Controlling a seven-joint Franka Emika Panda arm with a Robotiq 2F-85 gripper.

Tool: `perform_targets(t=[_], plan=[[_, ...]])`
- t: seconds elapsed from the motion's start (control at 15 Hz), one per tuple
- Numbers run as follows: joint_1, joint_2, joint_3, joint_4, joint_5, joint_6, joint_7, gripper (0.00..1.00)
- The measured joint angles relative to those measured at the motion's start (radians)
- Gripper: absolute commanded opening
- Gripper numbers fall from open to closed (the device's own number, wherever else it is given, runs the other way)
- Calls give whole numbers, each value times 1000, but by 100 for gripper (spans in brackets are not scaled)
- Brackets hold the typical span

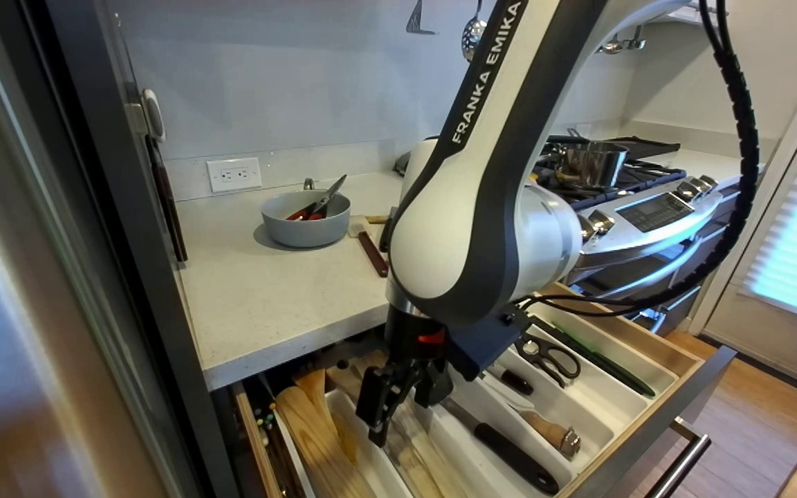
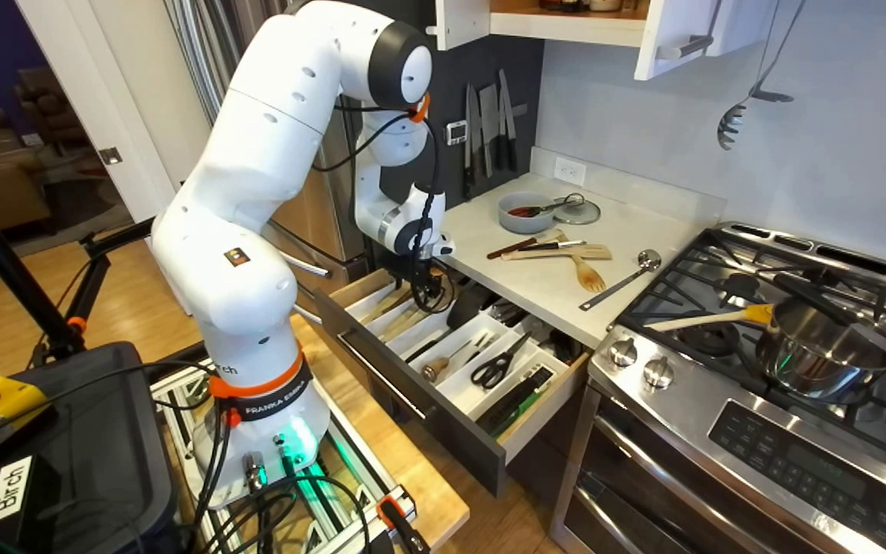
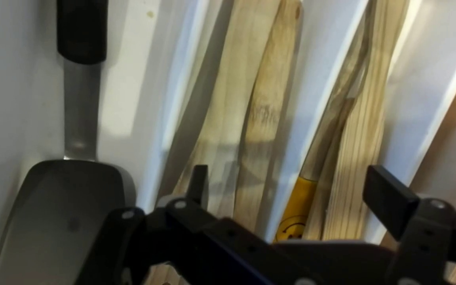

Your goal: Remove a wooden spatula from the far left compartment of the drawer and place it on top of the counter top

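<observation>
The gripper [image 3: 292, 190] is nearest in the wrist view, its 2 fingers [image 3: 388, 198] spread wide; nothing shows clasped. From left to right below it lie a black-handled turner [image 3: 80, 134], at least 2 pale wooden utensils [image 3: 224, 130], a white divider [image 3: 307, 118], a yellow piece [image 3: 297, 209] with a smiley face, and a striped utensil, judged to be the wooden spatula [image 3: 358, 158]. The last 2 are in the far left compartment [image 3: 410, 118], at right here. Fingertip depth cannot be told.

Step in hand, as judged: approach to grasp.

1. Do not clamp yet: the fingers appear to bracket the white divider too.
2. Shift rightward in this view; rotate until the clamping direction is square to the handle.
3. Reduce finger spread before lowering, to avoid the compartment walls.
4. Clamp the wooden spatula alone; raise it vertically out of the drawer [image 2: 454, 432].
5. Lay it flat on the tabletop [image 1: 253, 304], apart from the gray bowl [image 1: 305, 225].
</observation>
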Motion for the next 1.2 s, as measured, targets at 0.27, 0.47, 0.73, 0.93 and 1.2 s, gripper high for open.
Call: perform_targets(t=[0.27,0.47,0.73,0.93,1.2], plan=[[-1,0,6,3,0,0,1,100],[-19,-1,71,0,0,13,0,100],[-12,1,154,-26,7,80,36,100],[-12,11,167,-81,16,192,107,100],[-15,35,146,-147,13,341,181,100]])
